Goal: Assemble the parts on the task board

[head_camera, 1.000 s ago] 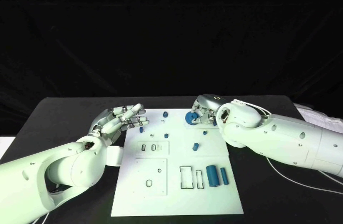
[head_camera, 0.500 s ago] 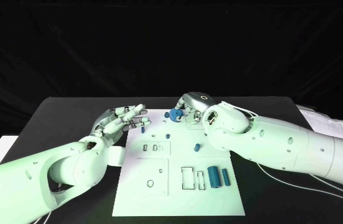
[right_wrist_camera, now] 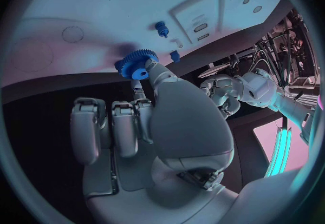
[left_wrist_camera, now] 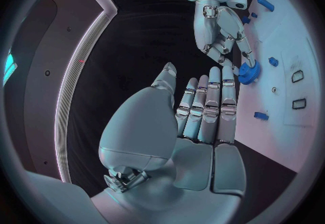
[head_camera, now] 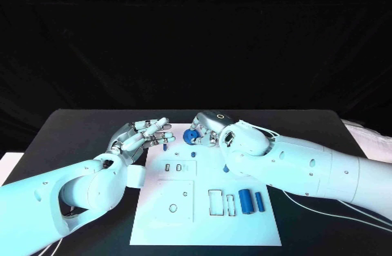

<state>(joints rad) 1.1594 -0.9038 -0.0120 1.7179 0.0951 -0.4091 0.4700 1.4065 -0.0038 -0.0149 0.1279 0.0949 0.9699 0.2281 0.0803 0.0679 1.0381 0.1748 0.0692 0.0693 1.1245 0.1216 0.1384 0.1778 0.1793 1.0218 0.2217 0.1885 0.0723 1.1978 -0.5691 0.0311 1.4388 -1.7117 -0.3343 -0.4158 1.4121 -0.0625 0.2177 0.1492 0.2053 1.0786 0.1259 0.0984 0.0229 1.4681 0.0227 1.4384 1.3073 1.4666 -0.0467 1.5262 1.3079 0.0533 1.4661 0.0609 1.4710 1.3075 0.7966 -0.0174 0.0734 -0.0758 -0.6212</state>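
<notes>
A blue toothed gear (head_camera: 192, 135) hangs over the far left part of the white task board (head_camera: 204, 210), pinched in the fingertips of my right hand (head_camera: 209, 126). The right wrist view shows the gear (right_wrist_camera: 137, 63) at the fingertips of that hand (right_wrist_camera: 145, 126), just above the board (right_wrist_camera: 88, 13). My left hand (head_camera: 144, 133) hovers beside the board's far left corner with fingers spread and nothing in it, a short way from the gear. In the left wrist view my left hand (left_wrist_camera: 196, 121) faces the right hand (left_wrist_camera: 222, 37) and the gear (left_wrist_camera: 248, 72).
Small blue pegs (head_camera: 192, 153) (head_camera: 225, 168) stand on the board's far half, and one (head_camera: 164, 146) sits by its left edge. Two blue cylinders (head_camera: 244, 201) (head_camera: 258, 199) lie near the right edge beside rectangular slots (head_camera: 214, 202). Black table (head_camera: 73, 137) surrounds the board.
My right hand has carried the gear leftward along the board's far edge, closer to my left hand. The left hand has barely moved.
</notes>
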